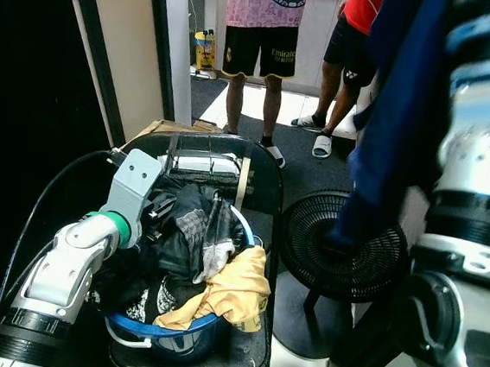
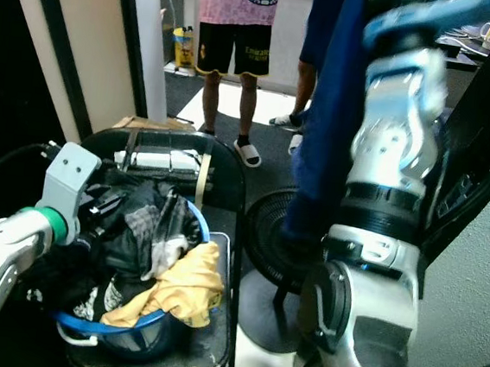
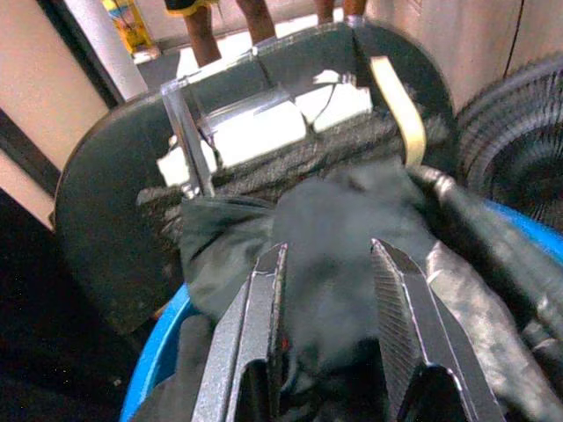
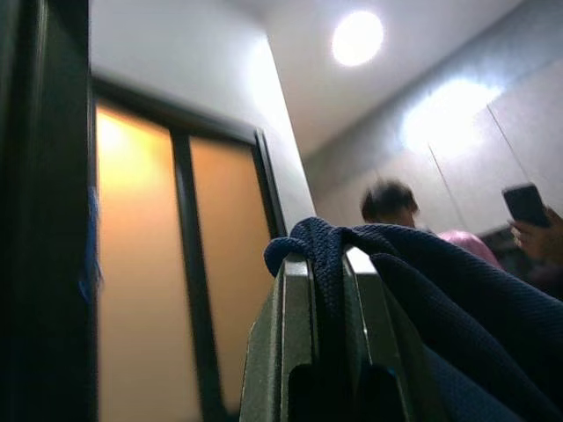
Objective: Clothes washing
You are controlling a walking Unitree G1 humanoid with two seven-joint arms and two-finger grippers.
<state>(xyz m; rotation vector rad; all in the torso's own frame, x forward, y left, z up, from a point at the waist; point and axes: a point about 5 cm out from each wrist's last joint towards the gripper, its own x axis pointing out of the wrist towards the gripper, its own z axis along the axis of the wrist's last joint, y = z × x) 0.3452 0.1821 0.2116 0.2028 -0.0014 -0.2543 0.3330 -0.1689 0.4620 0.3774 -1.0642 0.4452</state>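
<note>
While the right gripper (image 4: 327, 264) pinches a navy shirt (image 1: 390, 119) aloft, the left gripper (image 3: 330, 264) hangs spread over the dark clothes (image 3: 343, 229) in the blue basket (image 1: 169, 337).

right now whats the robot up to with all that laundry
The robot is sorting clothes from a blue basket that sits on a black chair. Its right gripper is raised high, shut on a navy garment that hangs down in front of it. Its left gripper is down at the basket, fingers open over a dark garment on top of the pile. A yellow garment drapes over the basket's rim, a floor fan stands beside the chair, and two people stand behind.
</note>
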